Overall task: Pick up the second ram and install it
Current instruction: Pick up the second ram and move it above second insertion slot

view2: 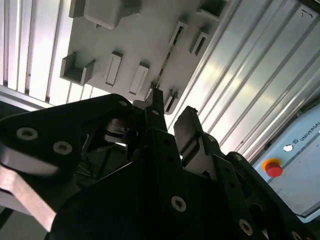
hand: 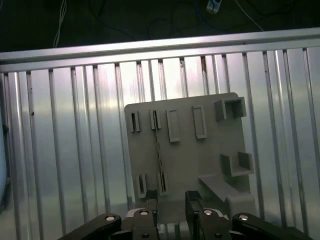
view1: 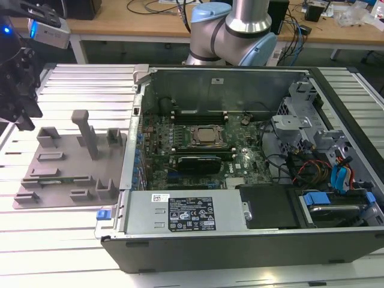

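Second ram (hand: 159, 150) sits on edge in the grey tray (hand: 200, 160), a thin stick running between two pairs of slot posts. In the second wrist view it (view2: 167, 57) shows as a narrow line down the tray (view2: 145, 35), with its near end just beyond one fingertip.

Gripper (hand: 172, 202): fingers (hand: 151, 202) are spread apart with nothing between them, only the tray edge visible through the gap. Same in the second wrist view, where the gripper (view2: 171, 117) has a clear gap and no contact with the stick. One finger lines up roughly with the stick's near end; I can't tell how high it is above it.

In the exterior view the gripper (view1: 27, 117) hangs at the far left, by the tray's (view1: 66, 159) back corner and well apart from the computer case (view1: 240, 240). The tray lies flat on the ribbed aluminium desk (view1: 78, 90), just beside the case on the exterior view's left. An upright post (view1: 87, 132) stands on the tray.

The case is open and lying on its side, with the motherboard (view1: 240, 162) exposed. The silver processor (view1: 207, 137) is seated mid-board, with a black card (view1: 195, 163) just in front of it. The arm's base joints (view1: 231, 33) are behind the case. A red button (view2: 272, 167) sits off to the side in the second wrist view.
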